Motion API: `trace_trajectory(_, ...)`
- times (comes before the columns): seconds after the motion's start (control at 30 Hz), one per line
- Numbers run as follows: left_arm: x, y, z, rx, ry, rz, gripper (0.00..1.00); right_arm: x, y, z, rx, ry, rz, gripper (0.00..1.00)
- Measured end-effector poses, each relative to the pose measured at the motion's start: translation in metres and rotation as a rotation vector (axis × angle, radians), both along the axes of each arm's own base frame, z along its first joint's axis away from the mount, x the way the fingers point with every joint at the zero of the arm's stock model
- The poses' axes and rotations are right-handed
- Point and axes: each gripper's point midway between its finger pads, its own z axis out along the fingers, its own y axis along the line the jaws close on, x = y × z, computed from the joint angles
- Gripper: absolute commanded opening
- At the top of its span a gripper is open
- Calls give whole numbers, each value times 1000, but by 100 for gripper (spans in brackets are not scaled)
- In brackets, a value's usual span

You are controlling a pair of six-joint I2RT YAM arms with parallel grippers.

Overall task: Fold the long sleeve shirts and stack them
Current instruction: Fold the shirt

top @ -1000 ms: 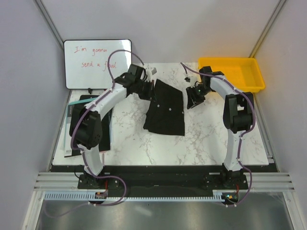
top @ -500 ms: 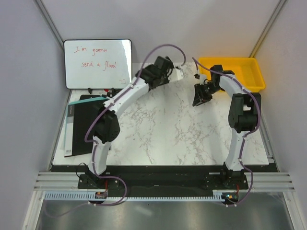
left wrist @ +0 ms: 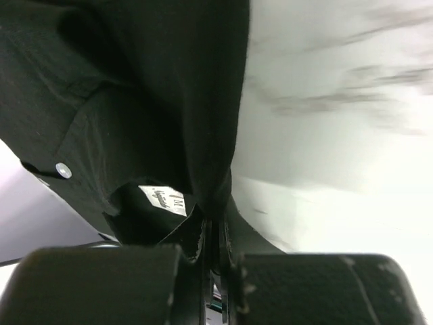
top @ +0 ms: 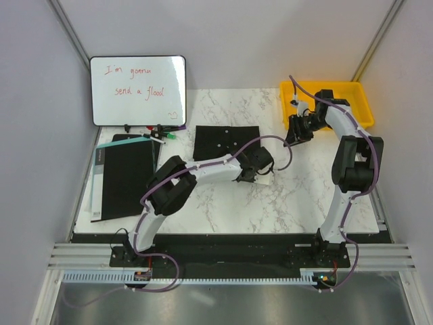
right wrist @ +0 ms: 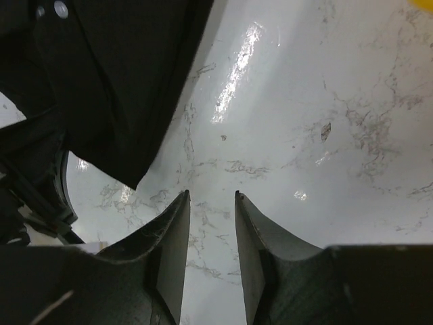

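A black long sleeve shirt (top: 226, 141) lies as a flat folded rectangle at the back middle of the marble table. My left gripper (top: 259, 166) is at its near right corner. In the left wrist view its jaws (left wrist: 215, 220) are shut on a fold of the black cloth (left wrist: 149, 101), beside a white size label (left wrist: 162, 201) and a pale button (left wrist: 63, 170). My right gripper (top: 296, 132) is open and empty over bare marble, right of the shirt. In the right wrist view (right wrist: 211, 196) the shirt's edge (right wrist: 115, 74) shows at the upper left.
A yellow bin (top: 325, 84) stands at the back right, just behind the right gripper. A flat black board (top: 125, 176) lies at the left. A whiteboard (top: 139, 88) leans at the back left with markers (top: 162, 130) in front of it.
The shirt went from a loose draped shape in the middle to a flat folded rectangle at the back. The left arm swung from the back to the middle right. The right gripper moved toward the bin.
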Motion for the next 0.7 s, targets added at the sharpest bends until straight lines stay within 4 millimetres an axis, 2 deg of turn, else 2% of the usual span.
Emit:
trace_trajectory(0.03,-8,-3,0,-7,7,-1,6,0,0,1,0,-2,4,42)
trace_trajectory(0.07,-19,-4,1,-18,15,3,18,-1,1,1,1,-4,11,42)
trace_trajectory(0.23,-90,-10,6,-46,109,-45,58,-3,6,5,8,-15,48,43)
trace_trajectory(0.27,-105,-10,9,-62,139,-50,68,-2,7,8,8,-22,57,43)
trace_trajectory(0.37,-143,-15,35,-167,227,-58,76,8,17,23,-1,-82,100,43)
trace_trajectory(0.43,-155,-16,65,-284,269,-42,72,19,35,37,-8,-141,154,43)
trace_trajectory(0.47,-158,-16,82,-350,287,-27,66,25,49,43,-11,-174,188,42)
trace_trajectory(0.53,-159,-9,115,-493,330,5,62,33,84,52,-10,-235,270,41)
trace_trajectory(0.57,-160,0,127,-558,351,19,54,37,102,53,-12,-261,311,40)
trace_trajectory(0.63,-163,20,134,-602,375,46,48,42,137,52,-8,-296,386,40)
trace_trajectory(0.7,-177,38,120,-579,434,58,44,44,171,42,-3,-317,454,40)
